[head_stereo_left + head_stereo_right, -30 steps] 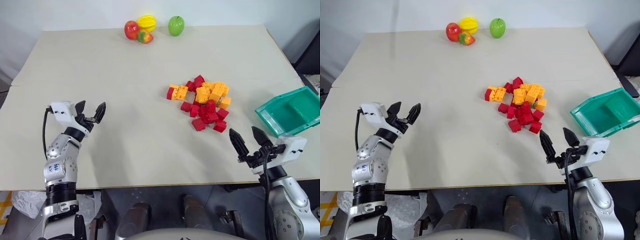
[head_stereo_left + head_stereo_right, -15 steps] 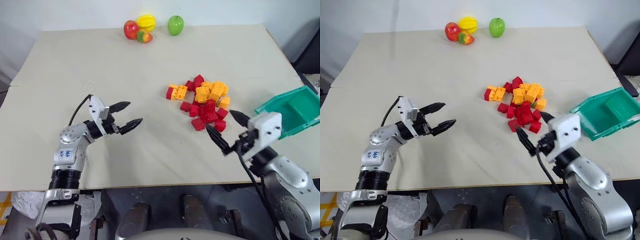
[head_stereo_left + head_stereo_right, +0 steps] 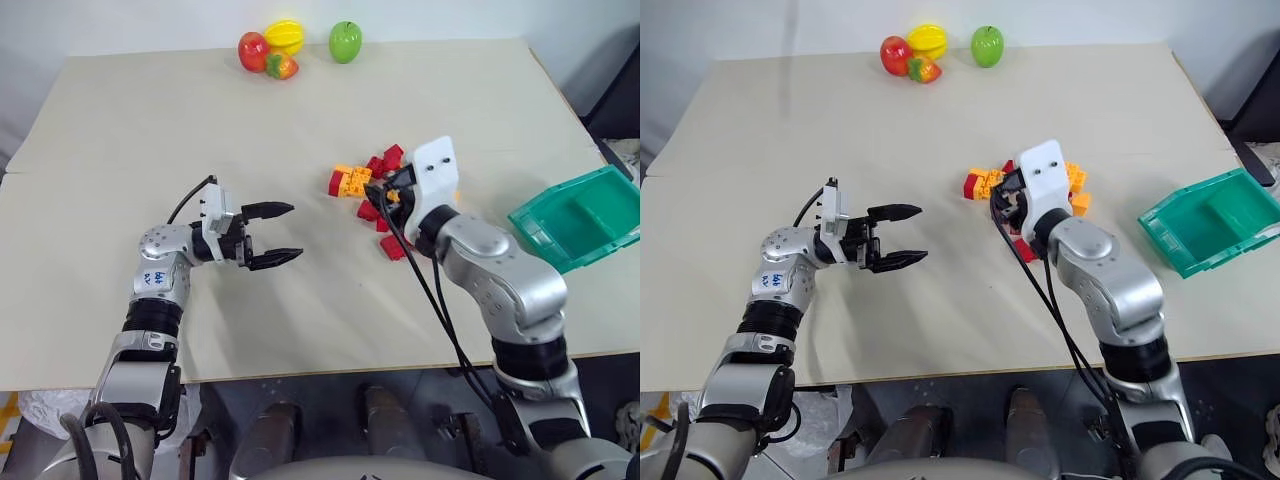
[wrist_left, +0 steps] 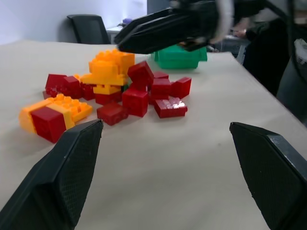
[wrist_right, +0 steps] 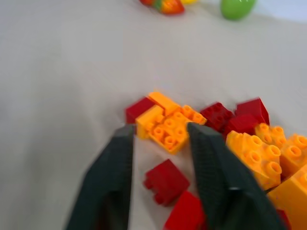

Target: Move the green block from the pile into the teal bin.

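**Head view:** The pile [image 3: 350, 182] of red and orange bricks lay on the table [image 3: 200, 130]. The right gripper [image 3: 388, 188] hung directly over the pile and covered its middle. The left gripper [image 3: 296, 232] stood well to the left of the pile, pointing toward it, fingers spread wide and empty. The teal bin [image 3: 575, 215] sat to the right of the pile.

**Left wrist view:** This view alone showed the green block [image 4: 125, 86]. It appeared as a dark green sliver in the pile, under orange bricks and beside red ones, mostly hidden.

**Right wrist view:** The right fingers [image 5: 115, 172] stood slightly apart above the pile's edge, gripping nothing.
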